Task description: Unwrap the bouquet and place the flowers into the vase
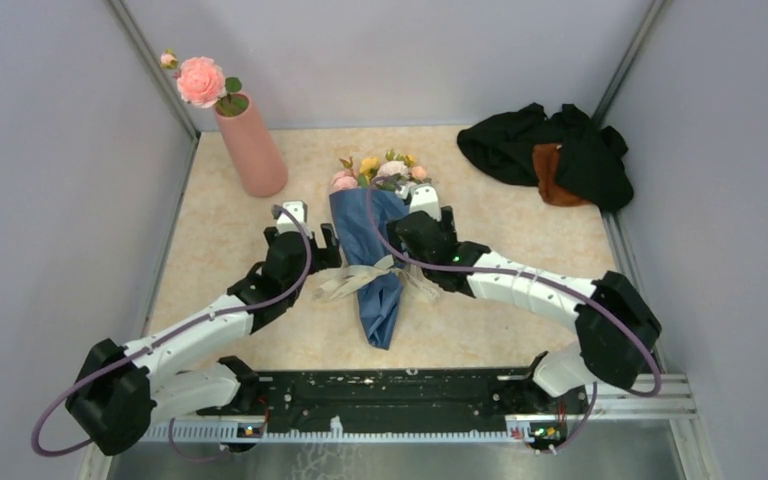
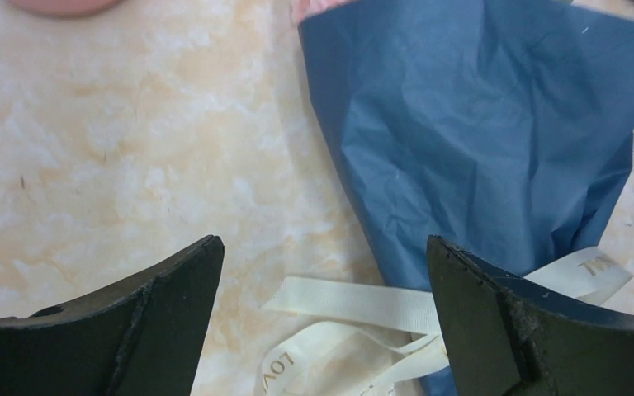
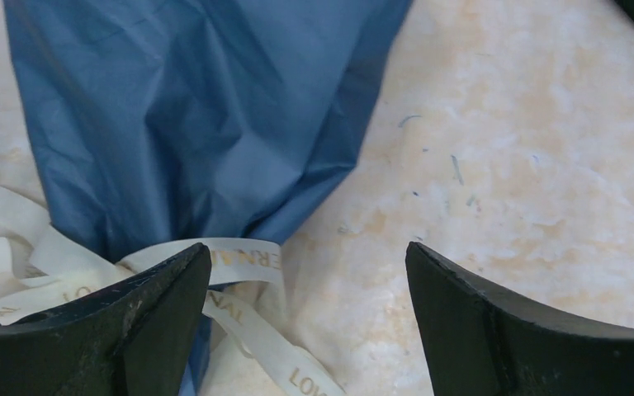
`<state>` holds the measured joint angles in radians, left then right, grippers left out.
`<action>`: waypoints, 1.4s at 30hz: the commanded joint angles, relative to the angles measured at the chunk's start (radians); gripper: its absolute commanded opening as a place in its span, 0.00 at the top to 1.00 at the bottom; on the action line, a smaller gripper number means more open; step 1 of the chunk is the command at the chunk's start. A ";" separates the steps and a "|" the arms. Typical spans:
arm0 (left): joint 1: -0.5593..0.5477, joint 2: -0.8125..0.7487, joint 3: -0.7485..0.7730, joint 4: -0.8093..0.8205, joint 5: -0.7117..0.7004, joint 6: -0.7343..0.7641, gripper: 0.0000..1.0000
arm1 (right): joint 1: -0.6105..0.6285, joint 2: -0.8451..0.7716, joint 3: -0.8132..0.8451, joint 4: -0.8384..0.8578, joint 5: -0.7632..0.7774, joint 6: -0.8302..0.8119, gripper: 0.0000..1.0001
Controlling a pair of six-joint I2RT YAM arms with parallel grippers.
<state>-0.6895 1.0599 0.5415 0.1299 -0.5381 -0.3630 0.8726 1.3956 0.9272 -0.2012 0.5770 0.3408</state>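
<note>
Table (image 1: 230,230) - beige marble-look top, grey walls on three sides. Left arm (image 1: 200,335) and right arm (image 1: 530,285) both reach in toward the middle, one on each side of the bouquet. Black and brown cloth heap (image 1: 550,150) sits in the far right corner, well apart from everything else.

Bouquet (image 1: 365,225) lies flat mid-table with its blue paper on, wide end away from the arm bases, pointed end toward them. Vase (image 1: 252,150) stands upright at far left, near the bouquet's wide end but not touching it. It holds a large pink rose (image 1: 201,80) with a small bud. Cream ribbon (image 1: 345,282) is tied round the cone's narrow part, with loose printed tails spread on the table to both sides. Flowers (image 1: 380,168) - small pink, yellow and white heads - poke out of the wide end, none in the vase.

Left gripper (image 2: 322,247) is spread wide and grasps nothing. It is low over the bouquet's left edge, with ribbon and table showing between its fingers (image 2: 173,313). Right gripper (image 3: 307,252) is also parted and holds nothing. It is at the bouquet's right edge, one finger over the ribbon. Contact with paper or ribbon: cannot tell.
</note>
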 commanded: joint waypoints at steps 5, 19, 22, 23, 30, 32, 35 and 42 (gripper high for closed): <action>-0.012 -0.033 -0.088 -0.035 0.124 -0.128 0.01 | 0.025 0.091 0.019 0.165 -0.117 0.018 0.24; -0.031 -0.016 -0.180 0.056 0.225 -0.223 0.08 | 0.018 0.187 -0.020 0.231 -0.147 0.083 0.29; -0.034 -0.009 -0.187 0.073 0.232 -0.234 0.13 | 0.004 0.176 -0.042 0.243 -0.153 0.089 0.34; -0.036 -0.008 -0.186 0.074 0.234 -0.235 0.15 | -0.001 0.173 -0.047 0.245 -0.159 0.092 0.40; -0.041 -0.030 -0.171 0.045 0.230 -0.237 0.21 | -0.009 0.148 -0.051 0.239 -0.172 0.090 0.96; -0.042 -0.035 -0.168 0.041 0.230 -0.236 0.22 | -0.010 0.136 -0.047 0.227 -0.167 0.088 1.00; -0.046 -0.038 -0.163 0.034 0.229 -0.237 0.24 | -0.009 0.105 -0.045 0.208 -0.161 0.083 1.00; -0.059 -0.016 -0.151 0.031 0.228 -0.239 0.25 | -0.009 -0.034 -0.043 0.142 -0.141 0.066 1.00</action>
<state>-0.7361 1.0397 0.3614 0.1574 -0.3130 -0.5831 0.8677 1.4704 0.8745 -0.0414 0.4068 0.4202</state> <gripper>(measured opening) 0.757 0.006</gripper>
